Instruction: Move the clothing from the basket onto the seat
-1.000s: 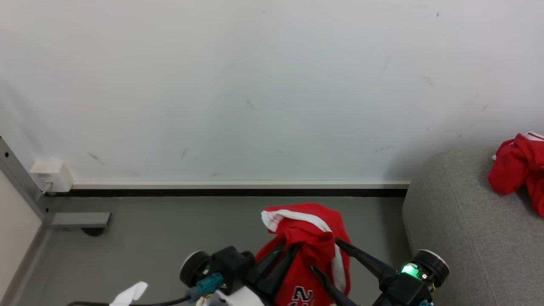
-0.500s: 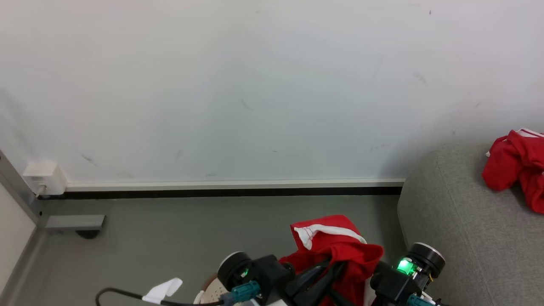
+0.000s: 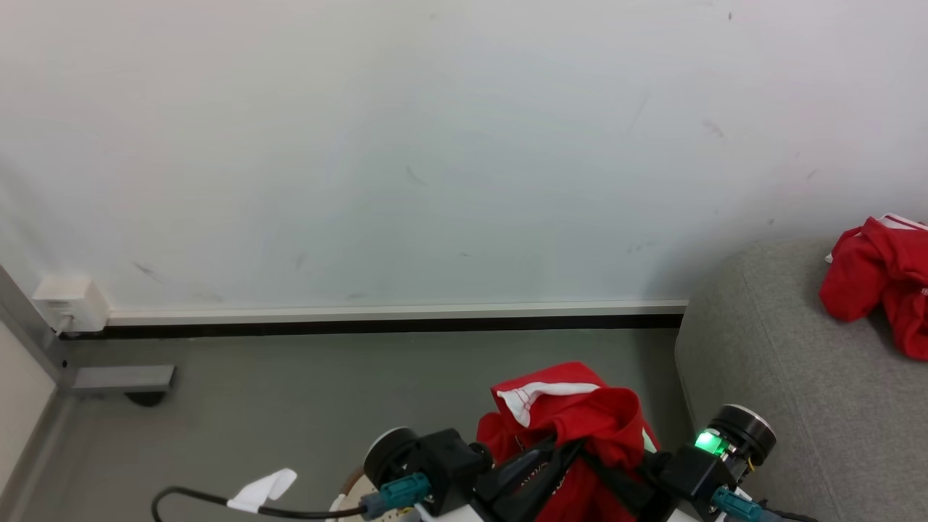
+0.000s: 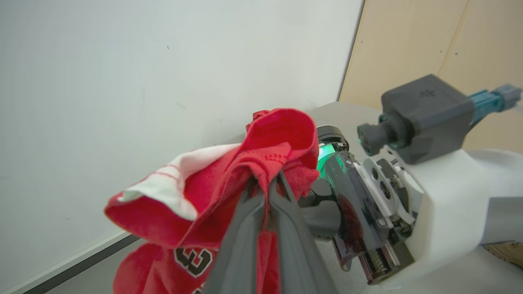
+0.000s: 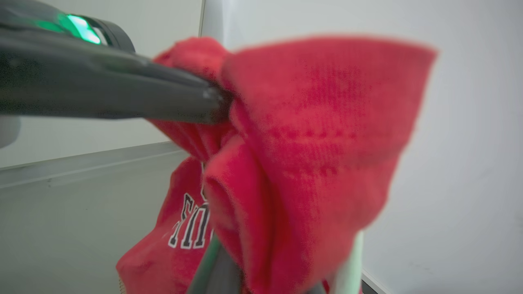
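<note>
White scuffed wall [image 3: 435,145]; pale skirting [image 3: 391,313]; grey floor [image 3: 290,406]; wood panelling [image 4: 408,41].

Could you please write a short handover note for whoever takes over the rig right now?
The left pincer is shut on the red garment, held above the floor.
The right pincer looks shut on the same garment, fingertips hidden in fabric.
A second red garment lies on the grey sofa at right; the basket edge peeks in at the head view's bottom, contents hidden.
Done: one garment on the sofa.
To do: carry the held garment onto the sofa, release, check the basket.
</note>
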